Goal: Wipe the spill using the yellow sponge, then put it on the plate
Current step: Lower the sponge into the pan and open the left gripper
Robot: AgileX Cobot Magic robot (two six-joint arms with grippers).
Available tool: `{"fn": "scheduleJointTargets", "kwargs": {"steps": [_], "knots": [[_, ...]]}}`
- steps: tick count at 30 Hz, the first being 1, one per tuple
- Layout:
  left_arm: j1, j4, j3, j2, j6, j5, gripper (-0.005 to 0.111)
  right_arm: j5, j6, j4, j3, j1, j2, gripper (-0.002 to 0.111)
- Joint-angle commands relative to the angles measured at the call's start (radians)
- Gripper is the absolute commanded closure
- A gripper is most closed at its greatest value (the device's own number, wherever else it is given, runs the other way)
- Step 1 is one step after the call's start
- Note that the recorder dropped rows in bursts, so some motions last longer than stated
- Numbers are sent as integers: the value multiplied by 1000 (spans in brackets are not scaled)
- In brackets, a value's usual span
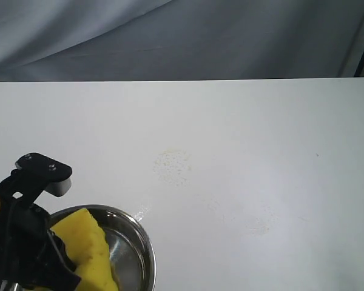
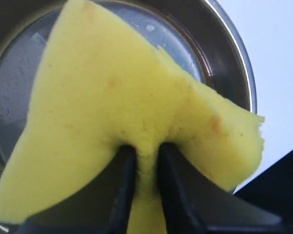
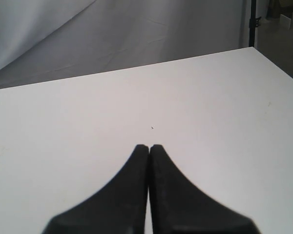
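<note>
I am gripping the yellow sponge (image 2: 112, 112) in the left gripper (image 2: 142, 148), its jaws pinching the foam to a thin neck. The sponge is sitting over the plate (image 1: 147, 242), low on the exterior view's left; contact I cannot tell. The spill (image 1: 171, 165) is showing as faint specks, near the plate. The right gripper (image 3: 149, 147) is hovering above the table (image 3: 63, 122), jaws pressed together, holding nothing.

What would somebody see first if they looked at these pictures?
The bright yellow sponge jumps out first, pinched in the left pincer over the shiny plate, at the lower left of the exterior view. Next come the faint yellowish specks of the spill, near the middle of the white table.
</note>
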Motion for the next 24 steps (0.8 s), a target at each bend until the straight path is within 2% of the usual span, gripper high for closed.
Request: {"fn": "scheduleJointTargets", "kwargs": {"steps": [1, 7, 11, 14, 18, 24], "knots": [[3, 5, 1, 39, 10, -32, 74, -1, -2, -6, 4, -7, -4, 108], [3, 3, 1, 84, 14, -31, 61, -1, -2, -6, 4, -7, -4, 108], [3, 3, 1, 84, 17, -31, 47, -1, -2, -6, 4, -7, -4, 108], [3, 3, -3, 84, 17, -25, 48, -1, -2, -6, 4, -7, -4, 108], [3, 3, -68, 84, 8, 48, 63, -1, -2, -6, 4, -7, -4, 108], [5, 13, -248, 84, 5, 165, 107, -1, -2, -6, 4, -7, -4, 108]]}}
